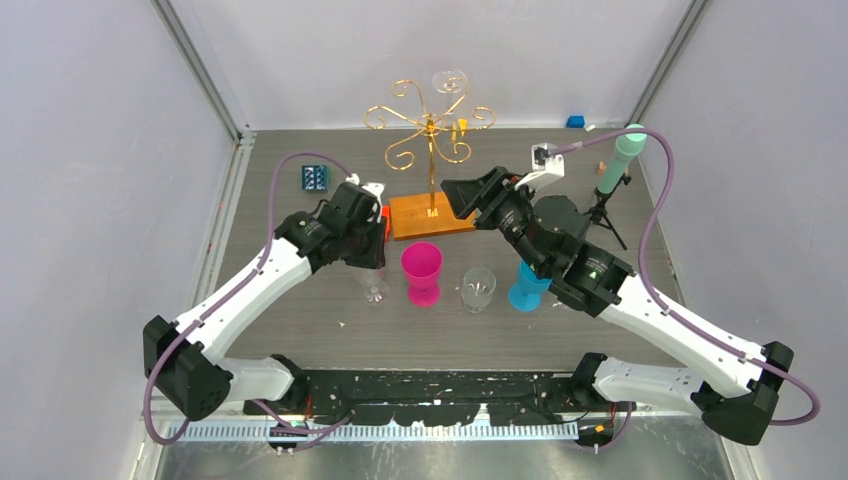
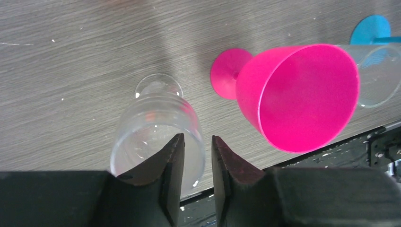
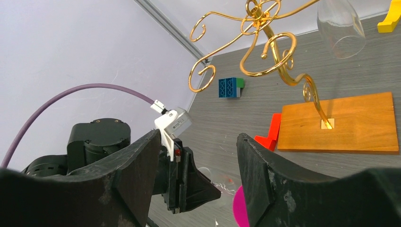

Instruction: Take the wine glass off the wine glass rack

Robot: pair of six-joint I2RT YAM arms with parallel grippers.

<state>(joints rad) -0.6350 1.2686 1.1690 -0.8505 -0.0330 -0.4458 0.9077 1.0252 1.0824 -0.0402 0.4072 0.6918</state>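
The top view takes in the whole wine glass rack (image 1: 432, 165): gold scroll arms on a pole, wooden base (image 1: 432, 215) on the grey wood-grain worktop (image 1: 420, 335). 1 clear wine glass (image 1: 450, 82) hangs at the back of the scrolls, just right of the pole. The right wrist view shows what the top view cannot: that glass (image 3: 340, 26) hangs bowl-down, clear of the worktop. It also shows a red piece (image 3: 269, 132) lying just beside the base's left end and a yellow piece (image 3: 390, 16) further back.

Only the left wrist view shows the left pincer (image 2: 197, 142) closely. Its 2 fingers stand a narrow gap apart over a standing clear glass (image 2: 153, 127), whose near rim runs into that gap. Whether they pinch the wall, I cannot tell.

The right pincer (image 1: 455, 200) is spread wide with nothing between its fingers. It sits high, near the right end of the base, and the hanging glass is above and beyond it, well apart.

In front of the rack, right of the standing glass, is a row of a pink goblet (image 1: 421, 270), a clear tumbler (image 1: 478, 290) and a blue goblet (image 1: 525, 290). A blue block (image 1: 315, 178) lies at the left, and a teal cylinder on a tripod (image 1: 622, 155) stands at the right. Pale walls and metal frame rails enclose the worktop.
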